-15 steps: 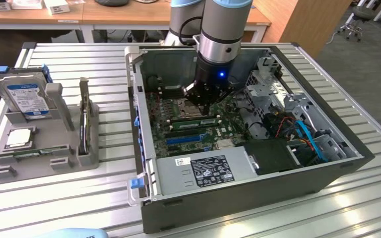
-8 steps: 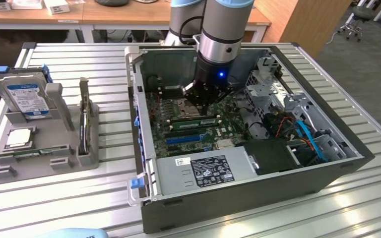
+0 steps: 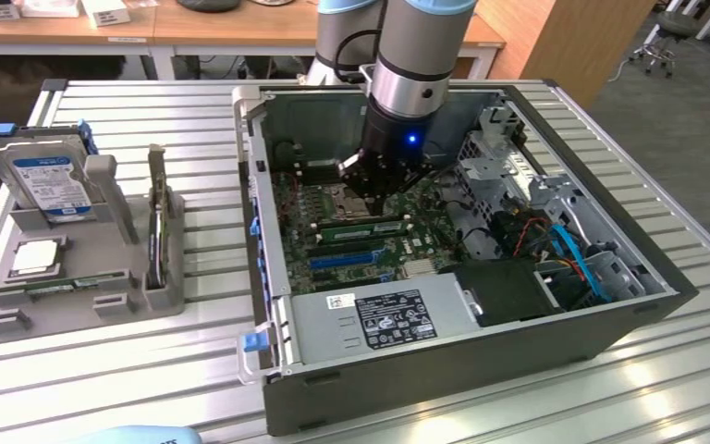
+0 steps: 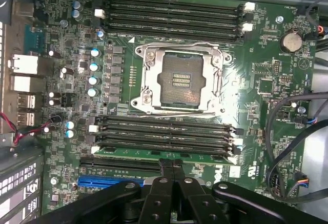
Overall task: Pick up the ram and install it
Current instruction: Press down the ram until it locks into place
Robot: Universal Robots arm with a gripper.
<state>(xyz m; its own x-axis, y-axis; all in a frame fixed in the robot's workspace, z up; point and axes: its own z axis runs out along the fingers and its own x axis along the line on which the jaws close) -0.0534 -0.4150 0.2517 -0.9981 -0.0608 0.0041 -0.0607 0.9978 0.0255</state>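
The ram [image 4: 164, 155] is a long, thin green stick standing in the slot nearest the blue connector on the motherboard [image 4: 266, 85]. In the exterior view the ram [image 3: 361, 228] shows as a green strip inside the open computer case [image 3: 454, 356]. My gripper [image 4: 172, 165] is shut, its two black fingertips pressed together right over the middle of the stick, with nothing between them. Whether the tips touch the stick I cannot tell. From outside, the gripper [image 3: 376, 191] hangs low over the board next to the processor socket [image 4: 180, 80].
The other memory slots [image 4: 169, 8] are dark. Black cables [image 4: 287, 131] run beside the board. A grey holder [image 3: 78, 305] at the exterior view's left carries a hard drive [image 3: 44, 180], a silver processor chip [image 3: 34, 257] and another narrow green stick [image 3: 62, 286]. The power supply [image 3: 386, 319] fills the case front.
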